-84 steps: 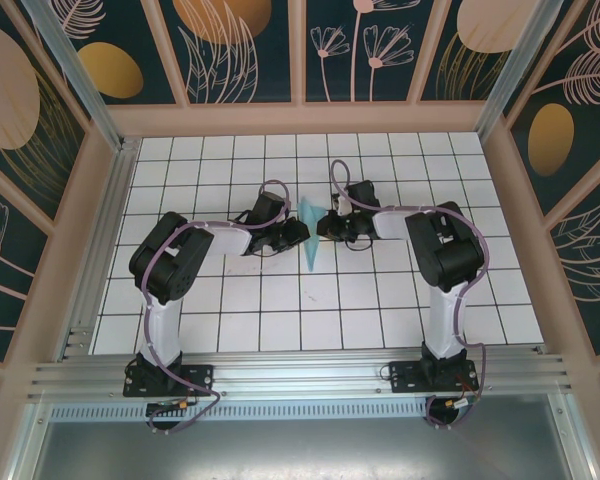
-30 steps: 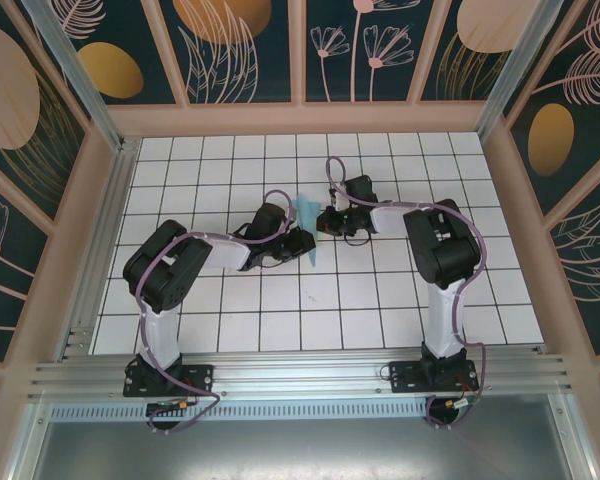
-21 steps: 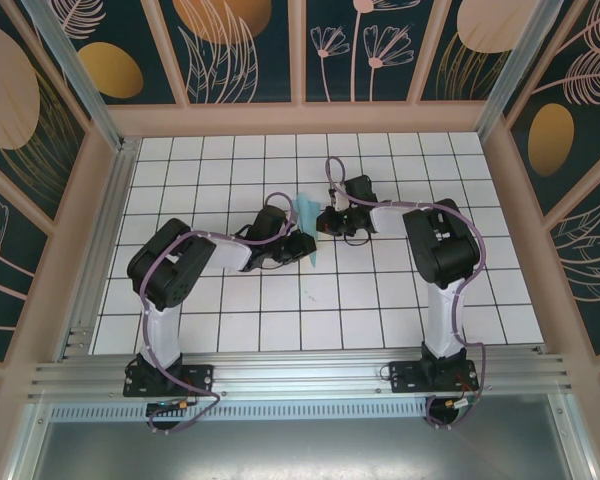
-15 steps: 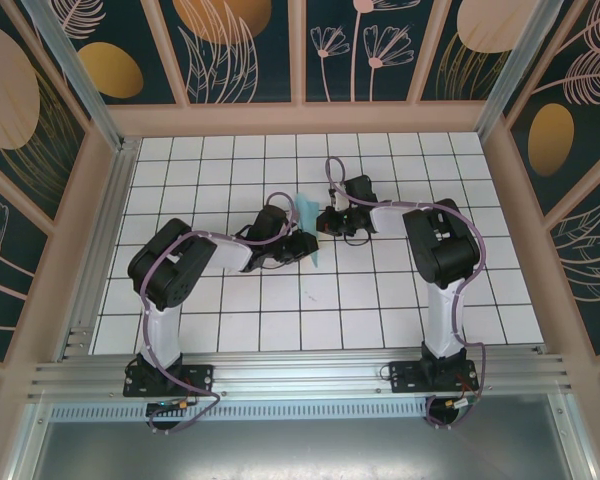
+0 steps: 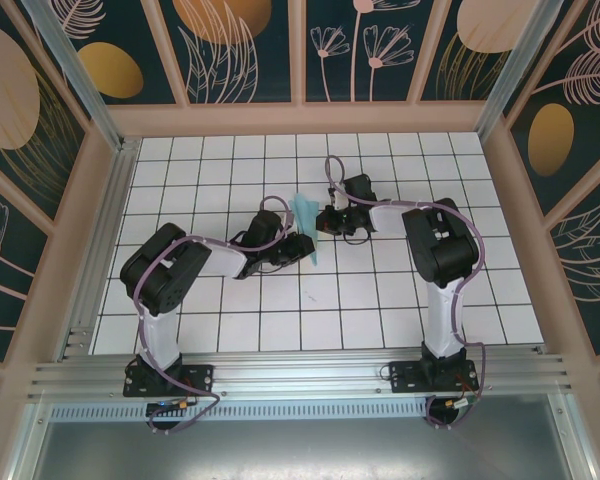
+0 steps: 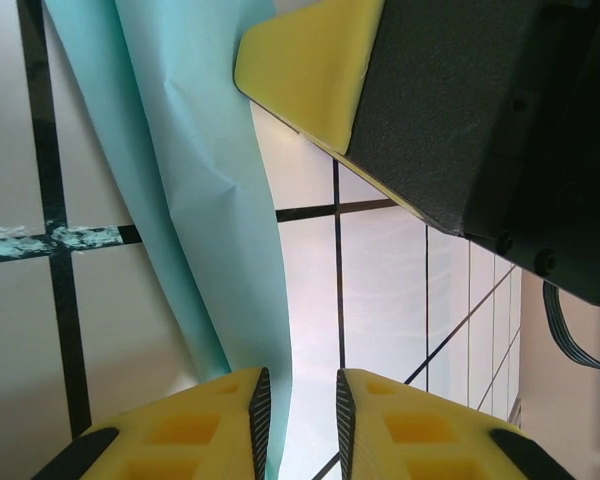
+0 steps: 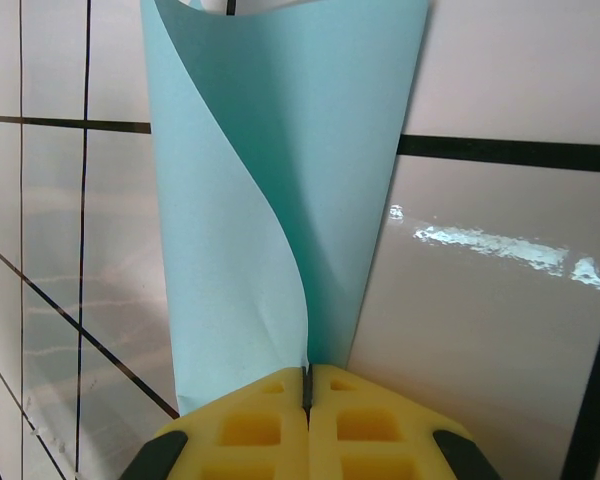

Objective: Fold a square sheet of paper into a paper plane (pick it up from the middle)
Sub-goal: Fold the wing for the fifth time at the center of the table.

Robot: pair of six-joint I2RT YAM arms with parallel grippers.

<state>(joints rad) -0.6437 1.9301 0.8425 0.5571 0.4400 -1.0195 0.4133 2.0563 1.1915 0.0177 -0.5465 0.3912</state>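
Note:
The square sheet of paper (image 5: 306, 213) is light turquoise and folded lengthwise into a slim shape that tapers toward the near end. It lies on the white tiles between the two grippers. My right gripper (image 5: 325, 224) is shut on its far part. In the right wrist view the sheet (image 7: 280, 150) curls up out of the pinched right gripper (image 7: 307, 372). My left gripper (image 5: 304, 244) is at the near part. In the left wrist view the left gripper (image 6: 300, 388) is open by a narrow gap, and the paper's (image 6: 200, 200) edge runs along the left pad.
The white grid-tiled table (image 5: 380, 300) is walled by a wooden frame (image 5: 500, 200) on three sides, with an aluminium rail (image 5: 300, 372) at the near edge. In the left wrist view, the right gripper's yellow finger (image 6: 310, 60) and black body hang close above the paper.
The left gripper's jaws have parted a little beside the paper's near part, and the left arm's elbow has shifted left. The paper's far end now looks wider. The right gripper stays shut on it.

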